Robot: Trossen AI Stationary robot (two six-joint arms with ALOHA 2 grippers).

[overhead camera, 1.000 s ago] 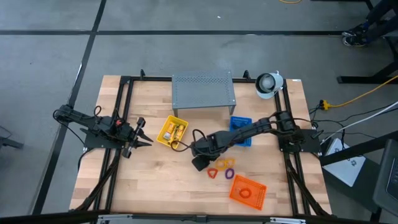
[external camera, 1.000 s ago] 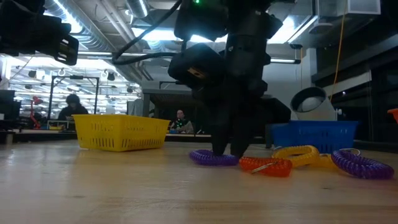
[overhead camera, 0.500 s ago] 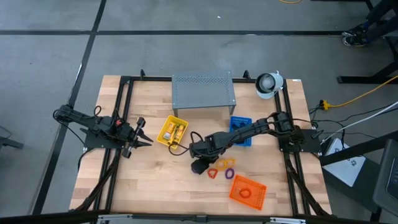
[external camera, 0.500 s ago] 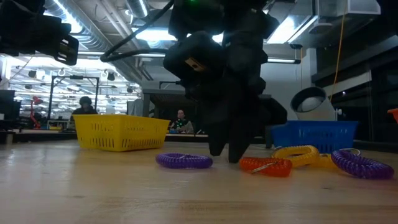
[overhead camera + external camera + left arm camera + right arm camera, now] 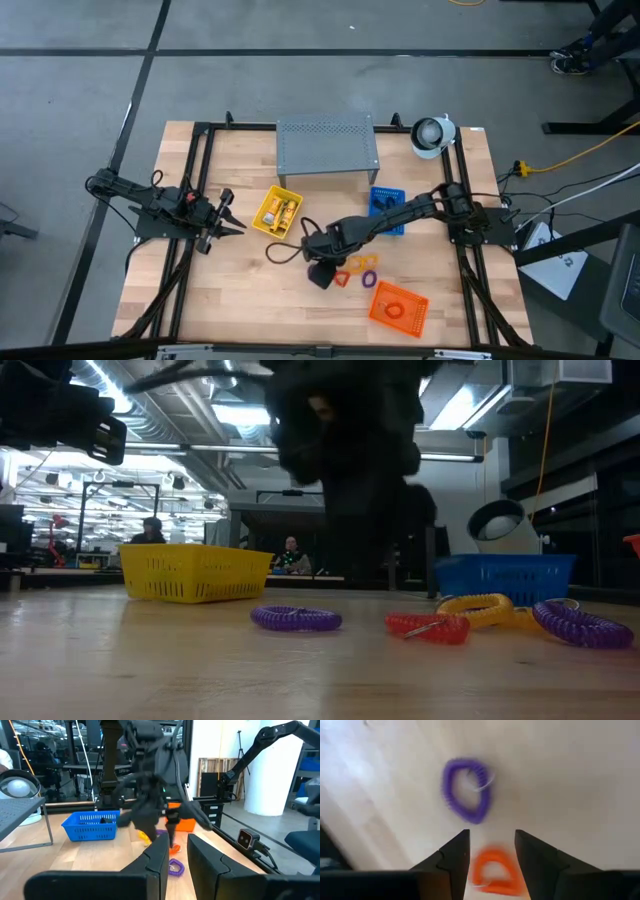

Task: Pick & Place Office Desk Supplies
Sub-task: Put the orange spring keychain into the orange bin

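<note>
Your right gripper (image 5: 490,852) hangs open and empty over the bench's middle, a purple loop (image 5: 295,618) lying loose just beyond its fingers, so I judge you're between picks: next, move toward the red one, while the left gripper (image 5: 228,213) waits, nearly closed, near the left edge.

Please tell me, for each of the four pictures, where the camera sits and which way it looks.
High: overhead, straight down; both arms.
Low: table height, level across; purple loop, an arm above.
Left wrist: forward past the left gripper to the blue tray.
Right wrist: down past the open right gripper.
Shared: the low and right wrist views both show the purple loop.
</note>
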